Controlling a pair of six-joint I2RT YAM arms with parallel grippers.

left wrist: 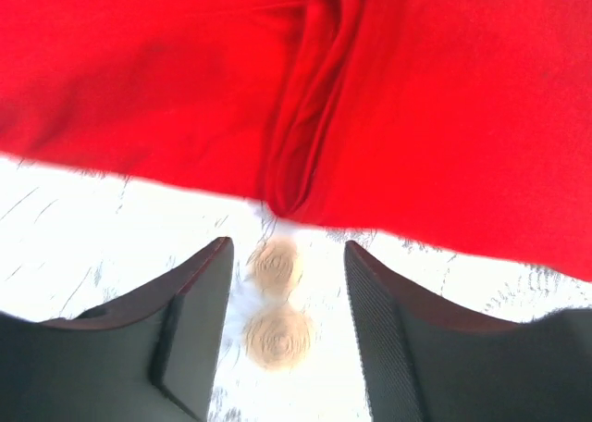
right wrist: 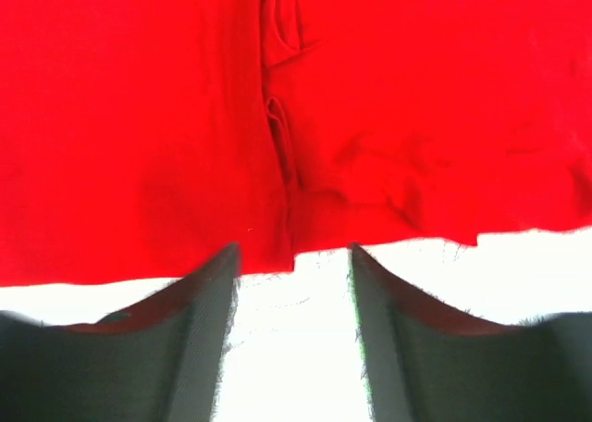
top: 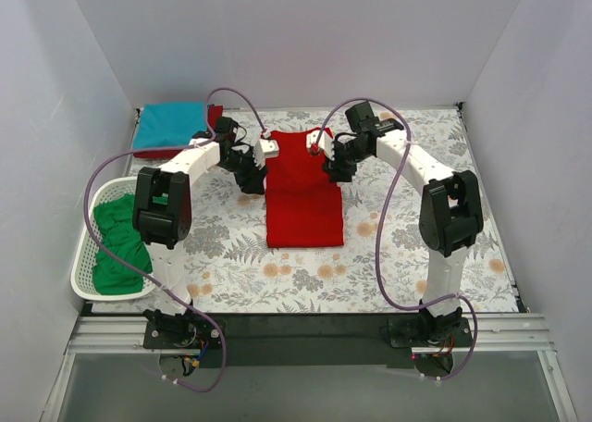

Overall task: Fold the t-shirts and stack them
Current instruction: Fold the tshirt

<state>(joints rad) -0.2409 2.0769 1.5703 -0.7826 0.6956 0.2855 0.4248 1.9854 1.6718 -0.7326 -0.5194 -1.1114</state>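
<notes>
Both arms reach in from the bottom of the top view, elbows raised, forearms converging on the middle of the frame. The left arm [top: 190, 163] sets its wrist at the left edge of the bright red t-shirt [top: 305, 200]; the right arm [top: 416, 163] is at the shirt's right edge.

Left gripper [left wrist: 287, 251]: fingers apart, nothing between them, red hem just ahead.

Right gripper [right wrist: 294, 255]: fingers apart, holding nothing, tips at the cloth edge.

The shirt lies as a long flat rectangle on the floral table [top: 398, 255].
</notes>
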